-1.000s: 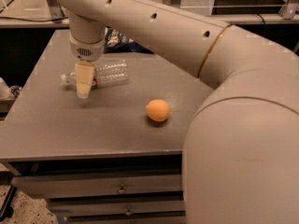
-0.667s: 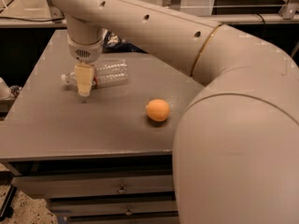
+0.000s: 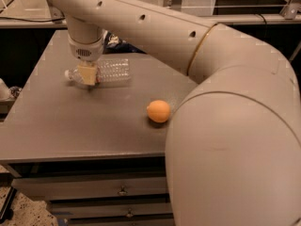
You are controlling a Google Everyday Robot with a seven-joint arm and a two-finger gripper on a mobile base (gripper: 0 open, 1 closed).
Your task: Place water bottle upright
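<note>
The water bottle [image 3: 112, 70] lies on its side at the back left of the grey table [image 3: 70, 126], clear and ribbed. Its white cap [image 3: 69, 74] points left. My gripper [image 3: 88, 74] hangs straight down from the wrist and sits over the bottle's neck end, hiding the label band. The bottle rests on the tabletop. My cream arm sweeps from the right foreground across the top of the view to the gripper.
An orange ball [image 3: 159, 111] lies on the table right of centre, close to my arm's big elbow segment. A dark blue packet [image 3: 116, 44] shows partly behind the wrist at the table's back edge. Drawers [image 3: 94, 189] front the table below.
The gripper has shifted very slightly up and right over the bottle's neck. The bottle still lies on its side in about the same place. The ball has not moved.
</note>
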